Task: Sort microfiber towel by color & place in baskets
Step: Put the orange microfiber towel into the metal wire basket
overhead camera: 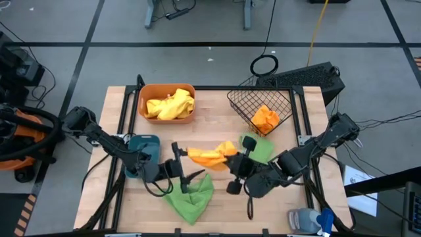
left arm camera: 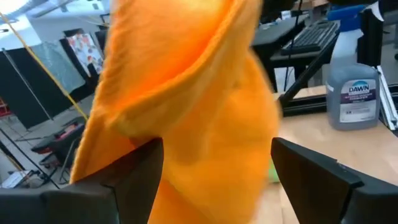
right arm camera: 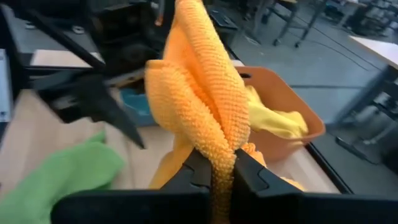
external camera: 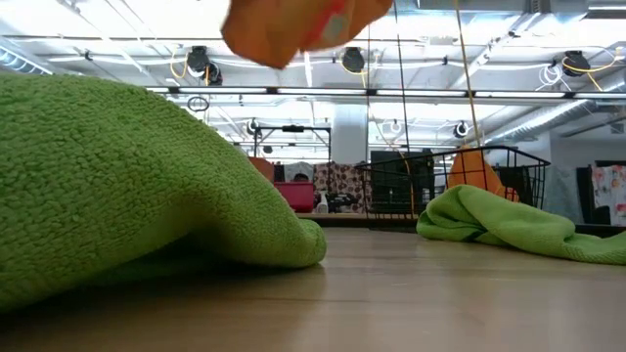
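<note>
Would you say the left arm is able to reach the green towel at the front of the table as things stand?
Probably yes: the left gripper is open, holds nothing, and the green towel lies uncovered just beside it. The orange towel is pinched by the right gripper.

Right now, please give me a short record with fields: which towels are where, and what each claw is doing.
orange tub: holds yellow towel
wire basket: holds an orange towel
teal tub: contents cannot be seen
held orange towel: lifted above the table centre
right claw: shut on held orange towel
left claw: open, fingers either side of the held towel
green towels: one near front edge, one beside the wire basket
</note>
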Controlling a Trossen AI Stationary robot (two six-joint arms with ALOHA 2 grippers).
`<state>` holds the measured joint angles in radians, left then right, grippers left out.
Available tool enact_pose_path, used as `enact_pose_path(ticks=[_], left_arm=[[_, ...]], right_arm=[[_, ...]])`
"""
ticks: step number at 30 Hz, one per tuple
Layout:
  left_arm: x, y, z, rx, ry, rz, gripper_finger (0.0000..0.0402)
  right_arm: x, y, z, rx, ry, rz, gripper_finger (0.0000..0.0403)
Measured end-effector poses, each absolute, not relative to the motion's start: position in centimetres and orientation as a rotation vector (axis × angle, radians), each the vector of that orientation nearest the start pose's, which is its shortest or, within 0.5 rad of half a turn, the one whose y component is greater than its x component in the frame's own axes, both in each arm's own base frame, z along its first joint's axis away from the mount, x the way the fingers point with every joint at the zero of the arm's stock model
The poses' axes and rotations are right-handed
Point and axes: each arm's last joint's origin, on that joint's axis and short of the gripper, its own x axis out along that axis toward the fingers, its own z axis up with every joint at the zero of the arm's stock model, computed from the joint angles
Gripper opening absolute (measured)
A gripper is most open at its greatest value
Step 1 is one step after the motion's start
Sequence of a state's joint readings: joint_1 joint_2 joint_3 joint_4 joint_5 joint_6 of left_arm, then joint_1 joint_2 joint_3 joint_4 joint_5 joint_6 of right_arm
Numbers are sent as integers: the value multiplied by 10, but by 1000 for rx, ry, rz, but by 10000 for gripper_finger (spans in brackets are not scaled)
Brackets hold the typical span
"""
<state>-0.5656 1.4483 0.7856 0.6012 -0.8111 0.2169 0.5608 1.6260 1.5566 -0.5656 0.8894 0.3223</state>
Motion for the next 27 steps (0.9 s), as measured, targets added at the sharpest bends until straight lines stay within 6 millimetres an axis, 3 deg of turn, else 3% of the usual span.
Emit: enact_pose_path(ticks=[11,18,27], left_arm=[[269,-145,261,223,39,264,303],[268,-154,265,200,-23,73,303],[264,-163,275,196,-135,-51,299]], right_arm=[[321,199,346,-160,389,-258,9],[337,208,337,-203,364,-162,9],[346,206,329,-212,375,-180,9]])
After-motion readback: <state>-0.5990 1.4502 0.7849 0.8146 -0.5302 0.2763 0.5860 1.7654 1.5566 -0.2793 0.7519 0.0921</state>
